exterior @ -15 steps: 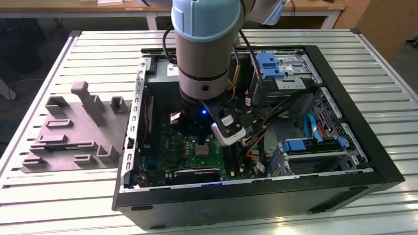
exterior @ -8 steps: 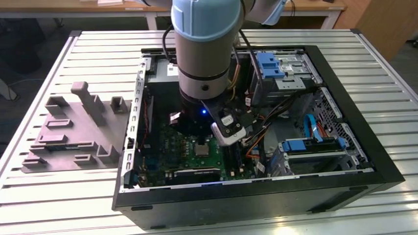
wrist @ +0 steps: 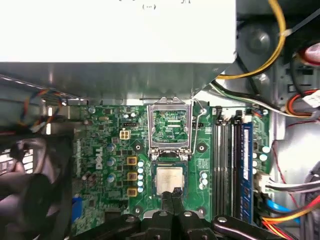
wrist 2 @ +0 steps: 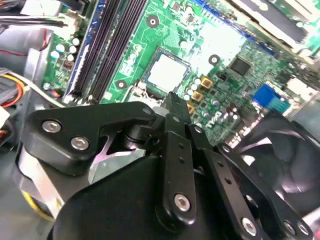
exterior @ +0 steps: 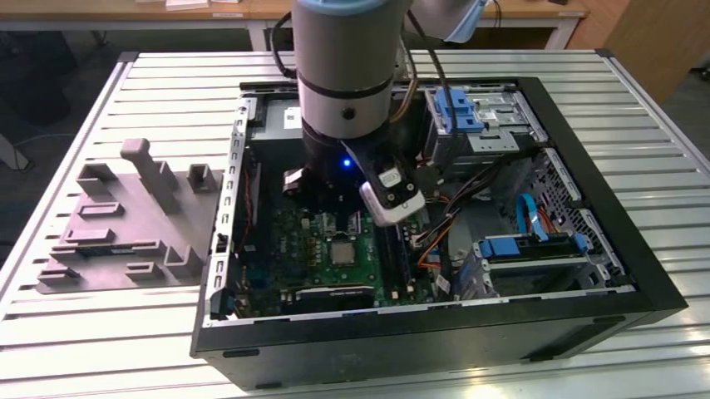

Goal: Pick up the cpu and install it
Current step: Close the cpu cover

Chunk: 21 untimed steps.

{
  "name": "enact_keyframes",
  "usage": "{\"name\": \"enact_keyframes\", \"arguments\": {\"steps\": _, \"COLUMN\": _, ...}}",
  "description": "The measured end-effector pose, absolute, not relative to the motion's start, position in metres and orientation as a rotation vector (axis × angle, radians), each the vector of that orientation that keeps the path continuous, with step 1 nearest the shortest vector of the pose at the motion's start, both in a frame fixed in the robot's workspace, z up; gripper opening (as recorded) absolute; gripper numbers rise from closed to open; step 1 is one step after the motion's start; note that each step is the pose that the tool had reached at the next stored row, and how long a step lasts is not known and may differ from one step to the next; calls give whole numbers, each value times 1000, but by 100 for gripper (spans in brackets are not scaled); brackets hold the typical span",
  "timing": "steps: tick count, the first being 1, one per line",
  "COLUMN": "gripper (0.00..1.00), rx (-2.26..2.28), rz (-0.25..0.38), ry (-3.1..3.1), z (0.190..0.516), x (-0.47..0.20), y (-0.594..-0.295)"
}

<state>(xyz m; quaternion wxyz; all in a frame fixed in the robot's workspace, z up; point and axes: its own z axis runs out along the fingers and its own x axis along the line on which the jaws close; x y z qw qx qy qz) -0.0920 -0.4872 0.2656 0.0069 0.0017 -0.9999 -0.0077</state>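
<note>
The cpu [wrist: 169,179], a small square chip with a pale silver top, lies flat in its socket on the green motherboard [wrist: 105,125]. It also shows in the second wrist view as the cpu [wrist 2: 167,71] and in the exterior view as the cpu [exterior: 344,252]. The silver socket frame [wrist: 169,125] stands flipped open right beside it. My gripper [wrist: 172,194] hangs just above one edge of the chip, its two black fingers pressed together with nothing between them. In the second wrist view the gripper [wrist 2: 172,97] points down at the socket's rim.
The open black computer case [exterior: 621,249] lies on a slatted metal table. A grey metal box with a white label [wrist: 115,30], a black fan [wrist: 30,190], memory slots [wrist: 227,165] and loose cables [wrist: 295,100] surround the socket. A grey fixture [exterior: 122,224] sits at the exterior view's left.
</note>
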Motion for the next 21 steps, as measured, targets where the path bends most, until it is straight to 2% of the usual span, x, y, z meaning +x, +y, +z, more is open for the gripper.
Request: {"name": "enact_keyframes", "arguments": {"steps": 21, "gripper": 11, "rx": 223, "rz": -21, "ry": -3119, "z": 269, "x": -92, "y": -487}}
